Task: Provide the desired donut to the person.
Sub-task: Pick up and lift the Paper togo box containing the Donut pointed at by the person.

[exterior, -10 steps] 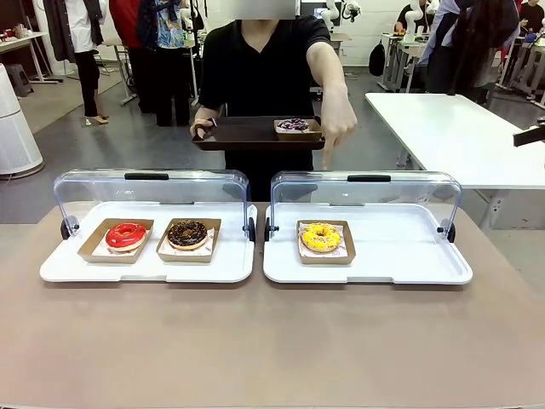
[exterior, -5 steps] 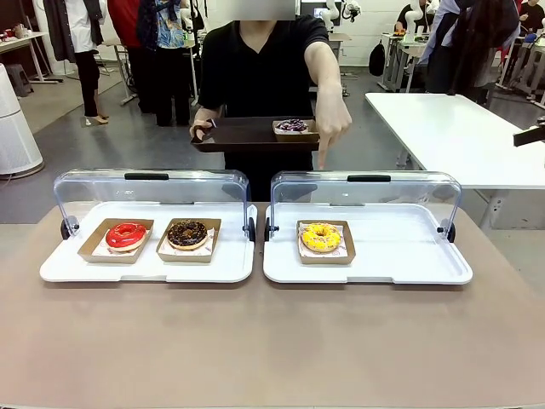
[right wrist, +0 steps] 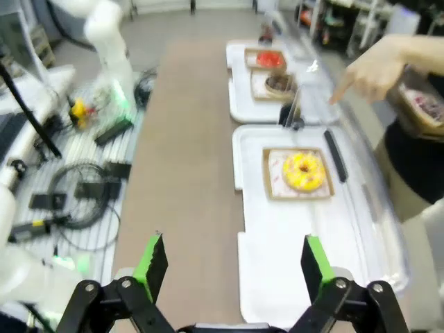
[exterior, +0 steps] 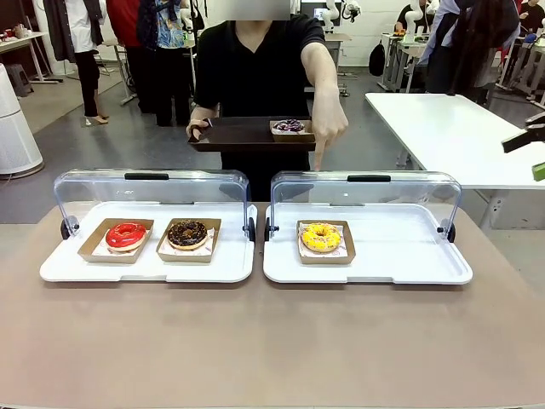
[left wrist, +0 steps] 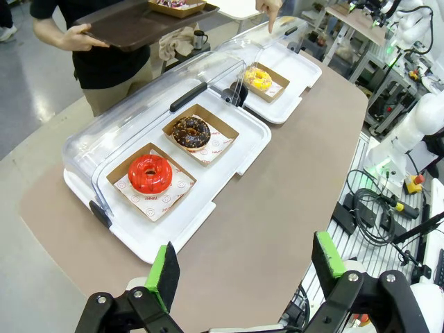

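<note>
Brown desk (exterior: 272, 341) | person's hand (exterior: 329, 128) points toward yellow-glazed ring donut (exterior: 321, 237) in brown cardboard tray (exterior: 301, 256), right white plastic platter (exterior: 409, 256) | likely soft, sticky: you should pinch cardboard rim | left end effector (left wrist: 244, 267), right end effector (right wrist: 232, 267) spread, empty

Brown surface (exterior: 272, 349) just has a white left tray (exterior: 145, 272) and white right tray (exterior: 400, 247) side by side, nearly touching.

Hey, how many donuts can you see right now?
4. A red donut and a chocolate donut in the left case, a yellow donut in the right case, a purple-topped donut on the person's brown tray. None seem hidden.
</note>
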### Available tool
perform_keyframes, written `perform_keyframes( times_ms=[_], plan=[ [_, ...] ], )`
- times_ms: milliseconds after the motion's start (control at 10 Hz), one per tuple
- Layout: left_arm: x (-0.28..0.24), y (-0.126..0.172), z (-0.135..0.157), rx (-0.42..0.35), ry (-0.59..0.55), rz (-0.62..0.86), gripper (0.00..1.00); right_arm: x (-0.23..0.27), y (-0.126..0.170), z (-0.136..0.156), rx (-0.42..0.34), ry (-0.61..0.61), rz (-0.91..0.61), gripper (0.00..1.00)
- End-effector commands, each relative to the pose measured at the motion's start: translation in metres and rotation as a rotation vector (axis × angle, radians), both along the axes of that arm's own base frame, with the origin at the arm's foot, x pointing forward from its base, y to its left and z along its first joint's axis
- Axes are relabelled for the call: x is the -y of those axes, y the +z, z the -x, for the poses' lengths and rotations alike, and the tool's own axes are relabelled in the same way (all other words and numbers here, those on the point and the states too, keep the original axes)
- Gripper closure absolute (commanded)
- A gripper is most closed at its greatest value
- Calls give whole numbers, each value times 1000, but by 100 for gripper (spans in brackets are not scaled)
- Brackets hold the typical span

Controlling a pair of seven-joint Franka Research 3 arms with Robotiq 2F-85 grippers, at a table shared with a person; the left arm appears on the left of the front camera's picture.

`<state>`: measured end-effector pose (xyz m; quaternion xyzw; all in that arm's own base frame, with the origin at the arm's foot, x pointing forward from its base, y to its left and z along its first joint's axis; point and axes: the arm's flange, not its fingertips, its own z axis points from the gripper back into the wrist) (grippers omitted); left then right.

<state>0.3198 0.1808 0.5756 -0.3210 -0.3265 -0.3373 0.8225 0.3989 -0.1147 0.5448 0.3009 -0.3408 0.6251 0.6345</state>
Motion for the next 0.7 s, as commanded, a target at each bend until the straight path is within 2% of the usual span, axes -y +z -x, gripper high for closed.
perform_keyframes(
  times_ms=[0,300,500,600],
  plan=[
    [0,0,1,23,-10,18,0,-68,-7,22,33,19,232,0],
    [0,0,1,23,-10,18,0,-144,-46,29,-8,35,480,0],
    [0,0,1,23,-10,18,0,-189,-73,10,-125,-43,578,0],
    [0,0,1,23,-10,18,0,-201,-80,4,-138,-104,589,0]
  ],
)
